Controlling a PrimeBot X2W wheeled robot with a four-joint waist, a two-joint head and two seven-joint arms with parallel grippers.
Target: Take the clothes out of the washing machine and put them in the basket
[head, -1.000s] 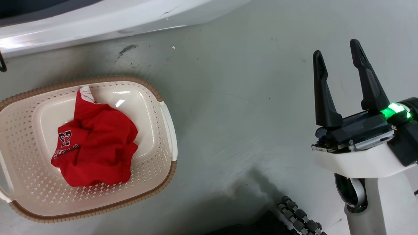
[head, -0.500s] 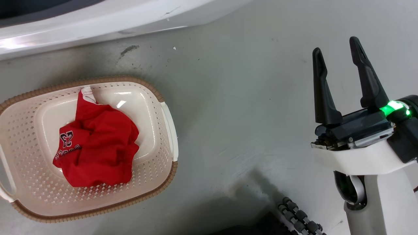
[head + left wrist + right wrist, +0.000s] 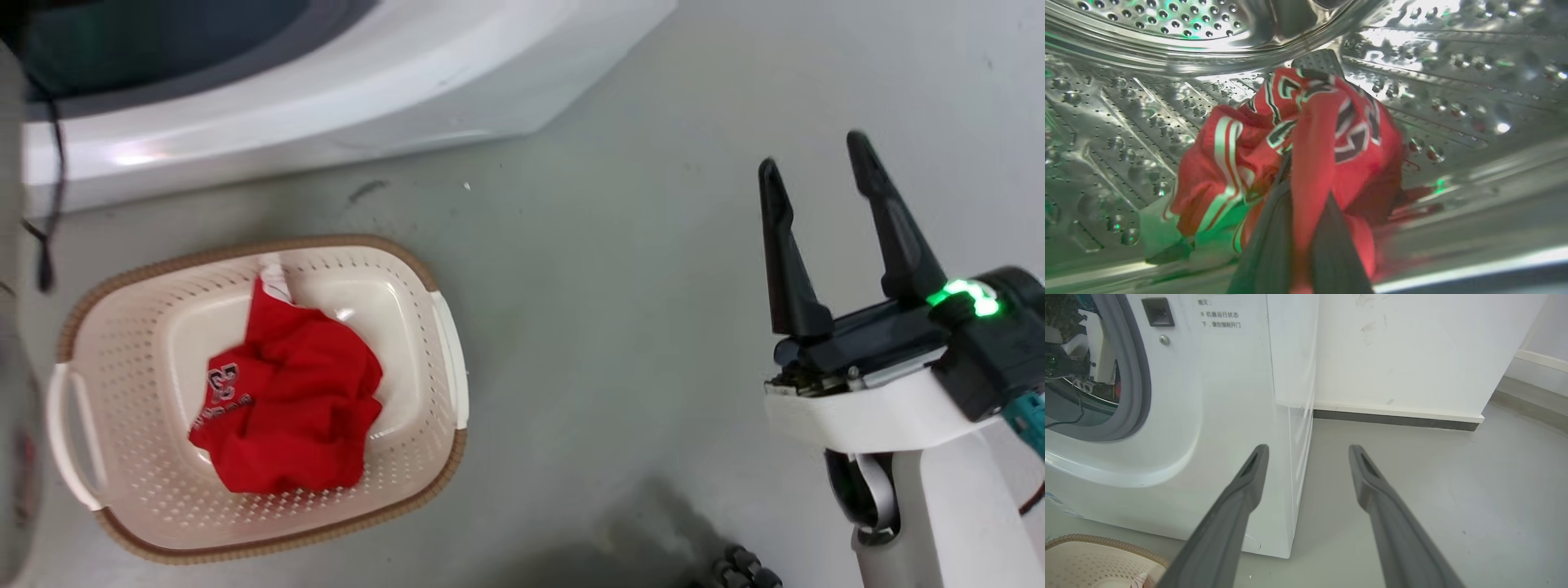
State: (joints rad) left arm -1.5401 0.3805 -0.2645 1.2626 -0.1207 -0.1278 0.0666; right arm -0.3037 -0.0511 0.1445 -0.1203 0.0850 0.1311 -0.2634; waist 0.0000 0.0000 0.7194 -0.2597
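Left gripper (image 3: pixel 1308 192) is inside the drum (image 3: pixel 1126 102). Its jaws are narrow, with a fold of the red garment (image 3: pixel 1216 163) pinched between them. The fold runs down the gap from the fingertips to the bottom edge of the wrist view. The rest of the garment is bunched above and to both sides of the fingers, resting on the drum wall, with white striped trim on the left and black white-edged lettering near the top.

Right gripper (image 3: pixel 812 155) has its jaws wide with nothing between them. It hangs over bare floor (image 3: pixel 612 286), well apart from the basket (image 3: pixel 245 249). In its wrist view the right gripper (image 3: pixel 1308 449) points at the washer's (image 3: pixel 1229 396) front corner and the wall (image 3: pixel 1412 355). The grey gasket (image 3: pixel 1137 375) is at upper left and a basket corner (image 3: pixel 1106 543) at lower left.

The basket sits on the floor just in front of the washer (image 3: pixel 326 106). A crumpled red jersey (image 3: pixel 302 400) lies in it, number patch toward the basket's left and white trim toward the washer side.
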